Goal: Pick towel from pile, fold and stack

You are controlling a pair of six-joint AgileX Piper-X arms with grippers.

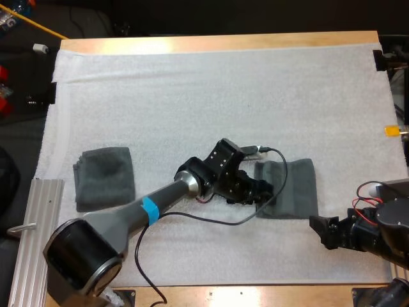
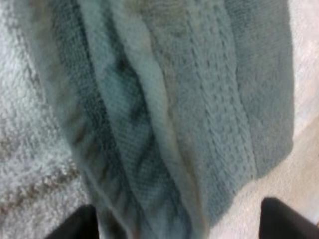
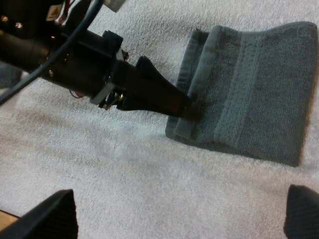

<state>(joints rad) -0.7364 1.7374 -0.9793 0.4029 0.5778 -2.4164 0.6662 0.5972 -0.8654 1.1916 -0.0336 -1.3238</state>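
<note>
While left pincer [image 1: 263, 190] gapes at towel [image 1: 295, 188] edge — right pincer [image 1: 317, 230] released | stack [image 1: 104, 177] well apart

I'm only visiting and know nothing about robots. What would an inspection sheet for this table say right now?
Surface: white mat lying flat on a wooden table.
Job's things: one folded towel at the mat's left; a second towel right of centre, partly folded, with layers showing along its left edge.
Clutter: nothing seen.
Grippers: left gripper at the second towel's left edge, open, with towel between its fingers; right gripper open over bare mat, just off that towel's near right corner, touching nothing.
Cables: nothing seen apart from the robot's own.
Surroundings: ribbed metal rail beside the mat's near left corner.
</note>
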